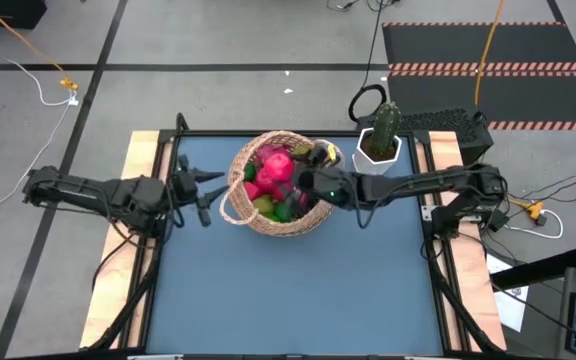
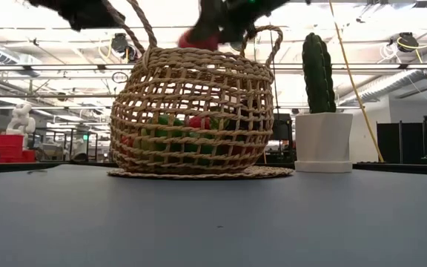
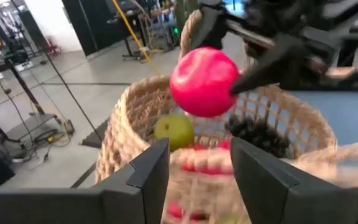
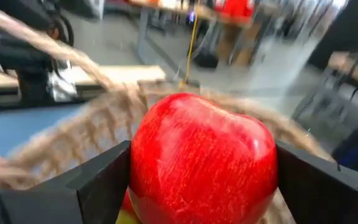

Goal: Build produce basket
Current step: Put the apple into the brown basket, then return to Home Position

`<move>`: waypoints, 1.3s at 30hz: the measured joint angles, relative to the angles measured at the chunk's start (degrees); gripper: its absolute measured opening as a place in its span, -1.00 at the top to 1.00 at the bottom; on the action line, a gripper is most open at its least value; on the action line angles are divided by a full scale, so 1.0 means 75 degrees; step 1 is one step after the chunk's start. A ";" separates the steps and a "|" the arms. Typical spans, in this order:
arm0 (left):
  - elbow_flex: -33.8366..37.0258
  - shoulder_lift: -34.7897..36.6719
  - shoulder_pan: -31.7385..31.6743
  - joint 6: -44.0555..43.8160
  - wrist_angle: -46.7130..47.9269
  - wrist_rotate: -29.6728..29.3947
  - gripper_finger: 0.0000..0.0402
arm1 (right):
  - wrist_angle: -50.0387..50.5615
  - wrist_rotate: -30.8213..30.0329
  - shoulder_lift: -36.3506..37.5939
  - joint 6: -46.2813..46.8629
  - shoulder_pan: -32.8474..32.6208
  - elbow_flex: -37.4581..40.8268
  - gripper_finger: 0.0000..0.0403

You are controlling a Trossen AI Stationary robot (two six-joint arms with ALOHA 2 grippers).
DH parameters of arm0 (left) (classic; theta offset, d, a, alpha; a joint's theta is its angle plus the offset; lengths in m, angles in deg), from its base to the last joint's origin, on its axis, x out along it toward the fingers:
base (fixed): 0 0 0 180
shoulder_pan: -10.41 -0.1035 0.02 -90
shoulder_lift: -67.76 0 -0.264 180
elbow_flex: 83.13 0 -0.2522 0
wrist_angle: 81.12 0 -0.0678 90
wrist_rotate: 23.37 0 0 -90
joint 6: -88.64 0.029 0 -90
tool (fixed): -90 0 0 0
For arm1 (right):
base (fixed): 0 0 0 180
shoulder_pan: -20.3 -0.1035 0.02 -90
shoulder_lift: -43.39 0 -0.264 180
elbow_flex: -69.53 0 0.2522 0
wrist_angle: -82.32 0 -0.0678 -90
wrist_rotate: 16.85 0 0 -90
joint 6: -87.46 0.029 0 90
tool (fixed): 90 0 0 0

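Observation:
The woven basket (image 1: 278,190) stands on the blue table (image 1: 298,290) toward its far edge, resting on its flat bottom (image 2: 199,172). Inside lie produce: a green pear (image 3: 174,129), dark grapes (image 3: 257,134) and red and green fruit (image 2: 191,126). My right gripper (image 1: 296,180) reaches in from the right, opening around a red apple (image 4: 204,158) above the basket's opening. My left gripper (image 3: 197,180) stands open just left of the basket's rim (image 3: 135,106), with nothing between its fingers. My right gripper has the red apple between its two fingers. The fingers (image 3: 272,59) come nearly level from the table's right side. The apple (image 3: 204,81) is lifted clear, above the fruit in the basket.
A green cactus (image 1: 385,122) in a white pot (image 2: 322,141) stands at the far right of the table, close to the right arm. A loop handle (image 2: 269,44) rises from the basket's rim. The blue table's near half (image 2: 213,222) lies in front.

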 joint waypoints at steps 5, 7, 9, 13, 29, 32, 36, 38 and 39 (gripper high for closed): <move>0.0350 0.0198 0.0298 -0.0253 0.0089 -0.0046 0.25 | 0.0544 0.0069 0.0071 0.0574 0.0136 0.0264 -0.88; 0.0352 0.0363 0.0448 -0.0404 0.0185 -0.0044 0.29 | 0.0493 0.0133 0.0211 0.0519 0.0103 0.0333 -0.93; 0.0350 0.0684 0.0625 -0.0506 0.0456 -0.0049 0.34 | 0.0468 0.0180 0.0479 0.0473 0.0058 0.0490 -0.96; 0.0354 0.1442 0.0961 -0.1108 0.1395 -0.0065 0.41 | 0.0454 0.0179 0.1350 0.0237 -0.0195 0.1109 -0.96; 0.2089 0.3359 0.1882 -0.0587 0.0842 -0.0725 0.52 | -0.2497 0.4105 0.7054 0.0578 -0.0362 0.6485 -0.95; 0.2100 0.3719 0.1882 -0.0301 0.0826 -0.0740 0.52 | -0.2098 0.4158 0.8033 0.0492 -0.0359 0.6767 -0.95; 0.2254 0.4199 0.1879 0.0025 0.0476 -0.0938 0.52 | -0.1495 0.4161 0.8963 0.0524 -0.0356 0.6978 -0.95; 0.2606 0.4408 0.1879 0.0165 -0.0103 -0.0968 0.52 | -0.1202 0.4158 0.9292 0.0555 -0.0356 0.7171 -0.95; 0.2809 0.4482 0.1879 0.0251 -0.0417 -0.0963 0.52 | -0.1179 0.4153 0.9424 0.0567 -0.0356 0.7279 -0.95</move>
